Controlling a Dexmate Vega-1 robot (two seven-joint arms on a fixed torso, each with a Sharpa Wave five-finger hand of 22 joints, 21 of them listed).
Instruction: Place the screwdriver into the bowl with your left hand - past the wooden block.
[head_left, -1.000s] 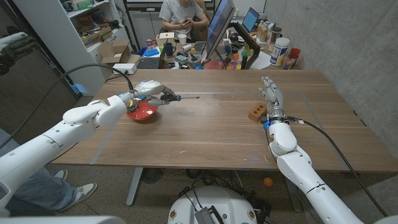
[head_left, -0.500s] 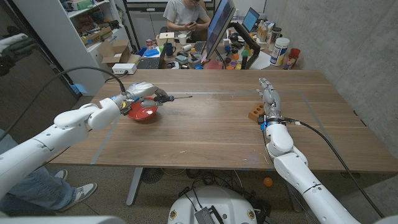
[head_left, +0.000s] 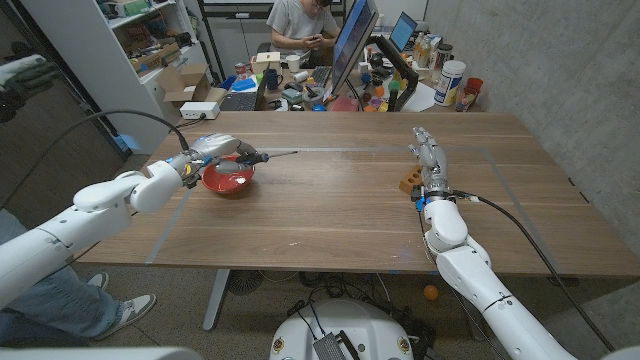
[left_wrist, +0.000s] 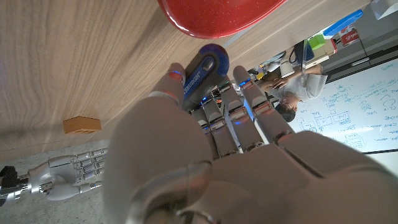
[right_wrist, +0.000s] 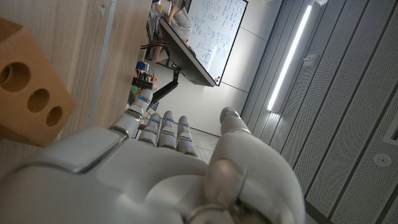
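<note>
- The left hand (head_left: 215, 150) grips the screwdriver (head_left: 262, 156) by its blue-and-black handle, held just above the red bowl (head_left: 228, 180), shaft pointing out past the rim toward the middle of the desk (head_left: 330, 215).
- To finish well, bring the handle over the bowl's centre, tip the shaft down, and let go low so it doesn't bounce out.
- The right hand (head_left: 428, 160) stands beside the wooden block (head_left: 411, 184), fingers extended, holding nothing.

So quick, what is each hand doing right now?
Left hand: holding the screwdriver over the red bowl.
Right hand: open, holding nothing, beside the wooden block.
</note>
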